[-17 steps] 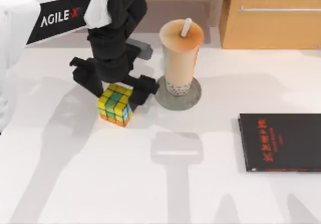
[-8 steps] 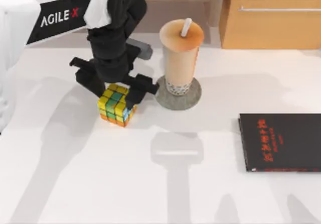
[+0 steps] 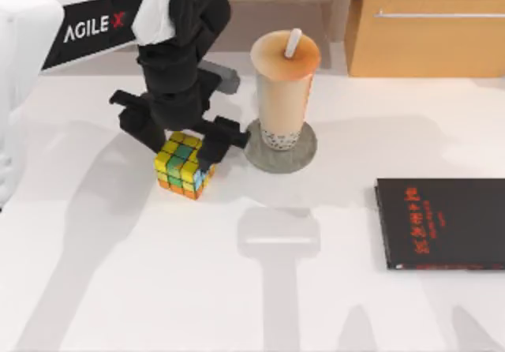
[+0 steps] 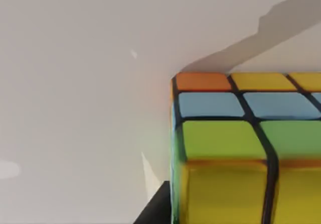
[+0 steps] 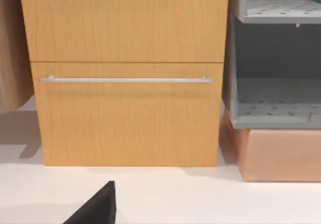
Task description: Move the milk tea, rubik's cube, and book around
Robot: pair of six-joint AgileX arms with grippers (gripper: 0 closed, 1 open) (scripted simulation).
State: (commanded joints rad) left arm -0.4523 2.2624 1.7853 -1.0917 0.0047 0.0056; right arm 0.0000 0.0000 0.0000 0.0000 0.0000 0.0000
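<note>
The rubik's cube (image 3: 183,166) rests on the white table, left of centre, its yellow, green, orange and light-blue squares close up in the left wrist view (image 4: 241,148). My left gripper (image 3: 181,148) reaches down over it, one black finger against each side, shut on it. The milk tea (image 3: 284,91), a tall cup with a white straw and dark pearls, stands upright on a grey round coaster (image 3: 304,156) just right of the cube. The book lies flat at the right edge. A dark part of my right gripper (image 5: 95,208) sits low over the table, facing the cabinet.
A thin black volume with red lettering (image 3: 442,222) lies flat at the right edge. A wooden drawer cabinet (image 3: 426,28) lines the back right, with a grey shelf unit (image 5: 276,58) beside it. Open table lies in front of the cube.
The left gripper's fingers have drawn inward onto the cube's sides. The cube, cup and black volume have not moved.
</note>
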